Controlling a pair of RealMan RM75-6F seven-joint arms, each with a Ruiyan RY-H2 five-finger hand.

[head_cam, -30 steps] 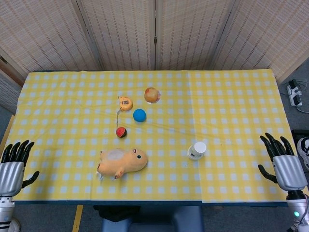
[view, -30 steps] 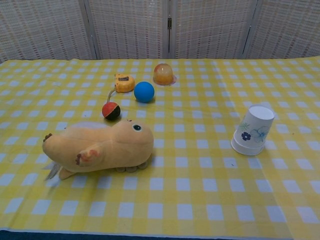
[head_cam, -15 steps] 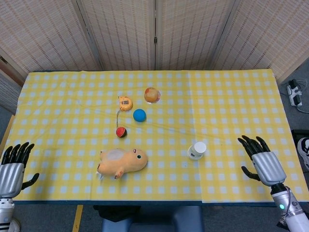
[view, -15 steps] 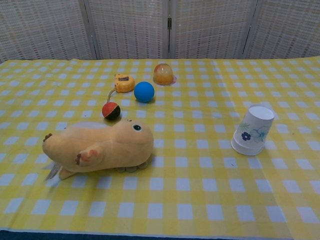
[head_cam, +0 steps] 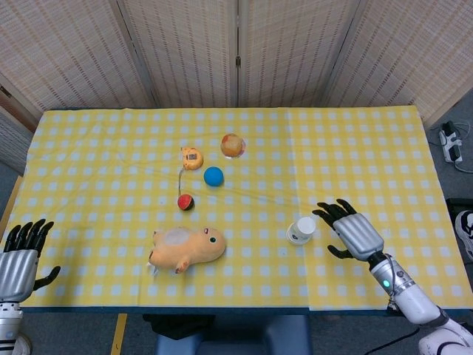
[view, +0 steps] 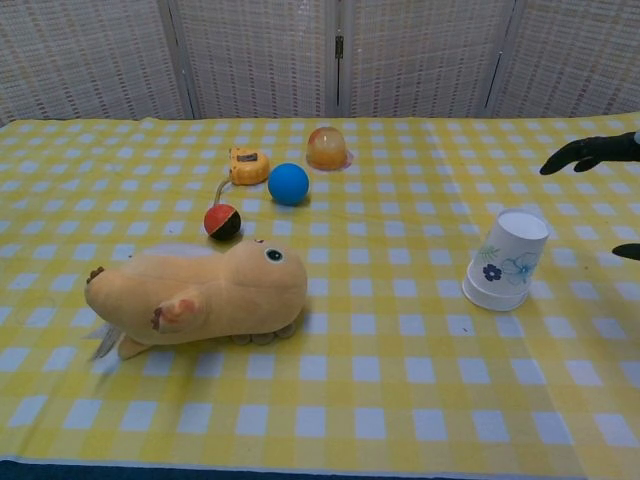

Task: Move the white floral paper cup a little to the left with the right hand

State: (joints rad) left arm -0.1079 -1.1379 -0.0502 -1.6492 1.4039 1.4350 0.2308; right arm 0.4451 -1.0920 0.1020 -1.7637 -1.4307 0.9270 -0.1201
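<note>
Head view shows the right hand (head_cam: pixel 350 232) just to the right of the white floral paper cup (head_cam: pixel 301 230), fingers spread wide and pointing toward it, holding nothing and apparently not touching it. That placement suits a leftward nudge or a side grasp, since the hand stands on the far side from where the cup must go. The cup sits upside down on the checked tablecloth (head_cam: pixel 111 148), base up, and in the chest view it leans a little, so a push high on its wall could tip it, I judge. To its left lies open cloth before the plush toy (head_cam: pixel 186 249), enough room for a small shift. The blue ball (head_cam: pixel 213 176), red ball (head_cam: pixel 185 202) and orange dome (head_cam: pixel 233 145) lie well apart, farther back. The table's near edge runs well below the cup. The left hand (head_cam: pixel 20 254) hovers open and empty at the near left corner.
</note>
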